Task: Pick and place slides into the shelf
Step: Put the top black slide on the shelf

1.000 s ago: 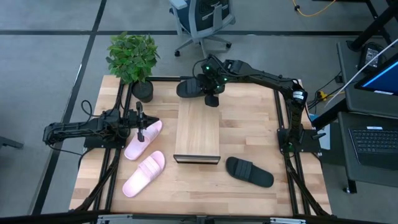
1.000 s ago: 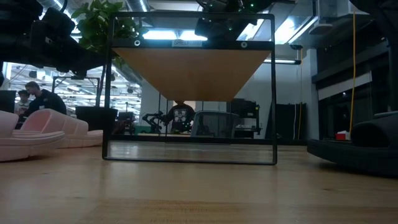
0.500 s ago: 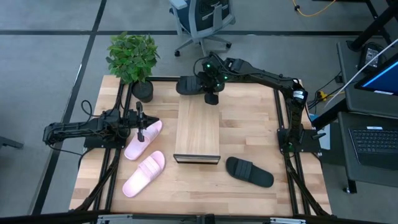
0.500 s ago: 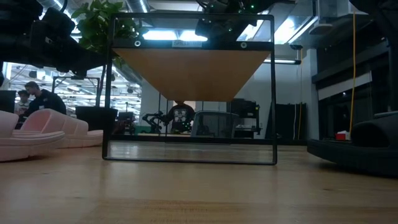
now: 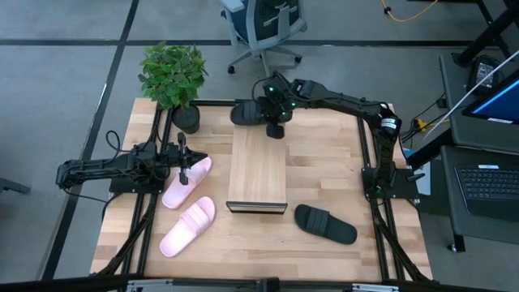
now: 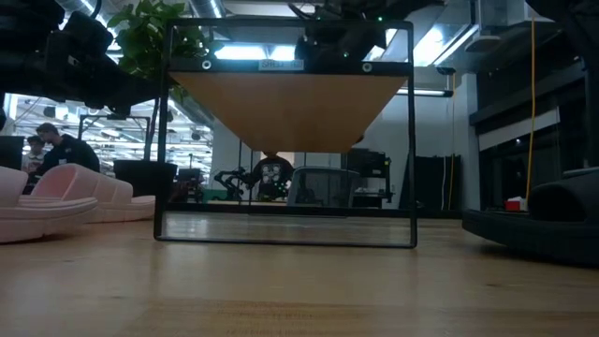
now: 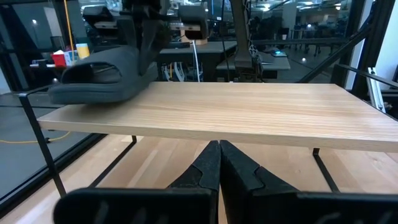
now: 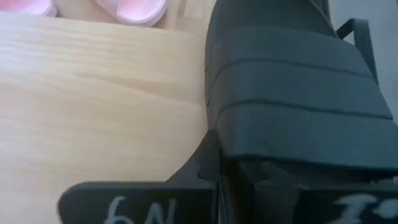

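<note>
My right gripper (image 5: pixel 276 112) is shut on one black slide (image 5: pixel 247 113), held over the far end of the shelf (image 5: pixel 257 170), about level with its plank top. The left wrist view shows that slide (image 7: pixel 102 78) by the plank's far edge. The other black slide (image 5: pixel 324 224) lies sole-down on the table, right of the shelf's near end. Two pink slides (image 5: pixel 188 182) (image 5: pixel 188 227) lie sole-down left of the shelf. My left gripper (image 5: pixel 186 162) is shut and waits by the farther pink slide, pointing at the shelf. My right gripper comes at the black slide from above, fingers pointing down, and has it by the wide strap (image 8: pixel 292 93) at the end nearer the table's right (image 7: pixel 146 56). The slide is lifted clear of the table and roughly level. I cannot tell whether its sole touches the plank.
A potted plant (image 5: pixel 173 77) stands at the table's far left corner, close to the lifted slide. The shelf's plank top (image 7: pixel 236 115) is bare but for the held slide at its far end. An office chair (image 5: pixel 263 28) stands beyond the far edge. People sit in the room behind (image 6: pixel 56 145).
My right gripper, with the black slide in it, has barely moved, only sinking very slightly. The other slides and my left arm have kept still.
</note>
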